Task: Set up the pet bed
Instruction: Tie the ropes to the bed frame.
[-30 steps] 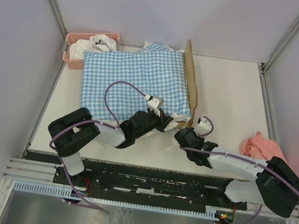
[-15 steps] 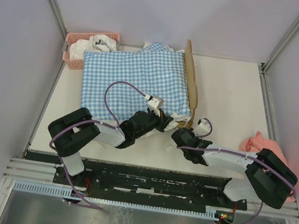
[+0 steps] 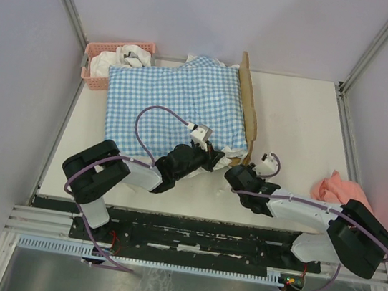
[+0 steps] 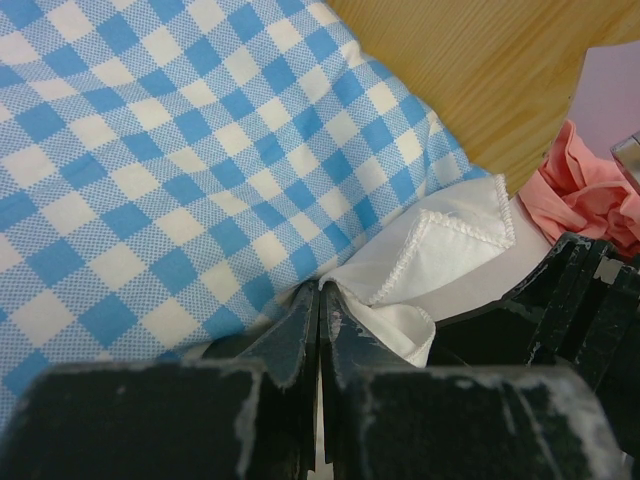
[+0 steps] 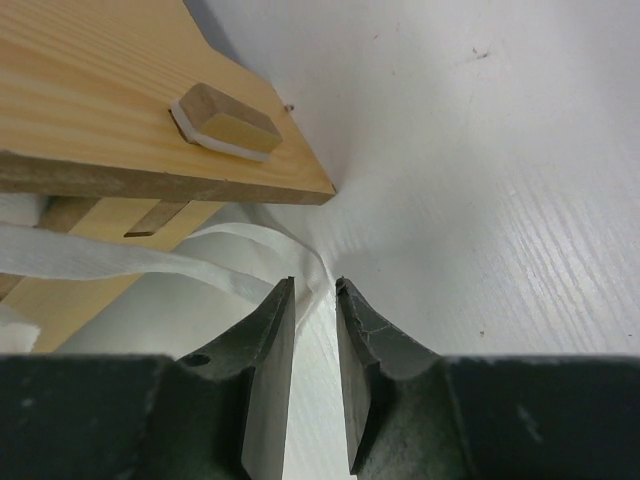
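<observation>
Gently, left claw [image 4: 318,300] pinching the bedding [image 4: 180,150], right claw [image 5: 315,300] narrow at its strap, grip unclear, I should pull evenly to square it on the bed [image 3: 246,109] by the desk's [image 3: 305,125] far edge.

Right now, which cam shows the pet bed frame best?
Top external: the pet bed shows its headboard full length beside the gingham bedding. Right wrist shows one wooden corner; left wrist, a wood patch behind the bedding.

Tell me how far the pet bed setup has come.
Done: the bedding covers the bed. In hand: the left gripper pinches the bedding's white near corner; the right gripper sits nearly closed at the white strap. Left, probably: smoothing that corner flat.
</observation>
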### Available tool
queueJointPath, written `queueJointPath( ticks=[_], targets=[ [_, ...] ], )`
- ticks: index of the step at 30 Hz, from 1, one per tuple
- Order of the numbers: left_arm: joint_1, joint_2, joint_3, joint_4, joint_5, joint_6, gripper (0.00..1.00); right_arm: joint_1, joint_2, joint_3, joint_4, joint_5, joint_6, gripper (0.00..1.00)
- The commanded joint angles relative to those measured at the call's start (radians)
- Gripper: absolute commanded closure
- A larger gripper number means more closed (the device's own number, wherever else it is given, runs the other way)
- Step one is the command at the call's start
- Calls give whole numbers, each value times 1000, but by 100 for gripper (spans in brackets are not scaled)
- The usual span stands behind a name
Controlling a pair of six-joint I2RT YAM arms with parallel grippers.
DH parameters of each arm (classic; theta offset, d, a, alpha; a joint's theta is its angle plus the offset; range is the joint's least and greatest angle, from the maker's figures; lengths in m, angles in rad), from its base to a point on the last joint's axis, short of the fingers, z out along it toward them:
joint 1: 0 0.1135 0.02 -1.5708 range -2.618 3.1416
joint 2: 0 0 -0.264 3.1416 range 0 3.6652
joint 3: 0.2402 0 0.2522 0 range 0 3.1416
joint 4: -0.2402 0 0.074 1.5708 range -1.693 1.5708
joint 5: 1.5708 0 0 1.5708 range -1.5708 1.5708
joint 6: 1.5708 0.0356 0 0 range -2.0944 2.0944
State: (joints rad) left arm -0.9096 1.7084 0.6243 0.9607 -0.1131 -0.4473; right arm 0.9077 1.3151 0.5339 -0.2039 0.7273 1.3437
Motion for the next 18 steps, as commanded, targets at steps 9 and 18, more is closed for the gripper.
queueJointPath(
  ticks=[9,18],
  targets=[
    [-6,17,-32,-30,17,-33,97,1,25,32,18,58,26,68],
    [-5,22,-25,-22,26,-41,97,0,68,23,88,33,22,68]
  ],
)
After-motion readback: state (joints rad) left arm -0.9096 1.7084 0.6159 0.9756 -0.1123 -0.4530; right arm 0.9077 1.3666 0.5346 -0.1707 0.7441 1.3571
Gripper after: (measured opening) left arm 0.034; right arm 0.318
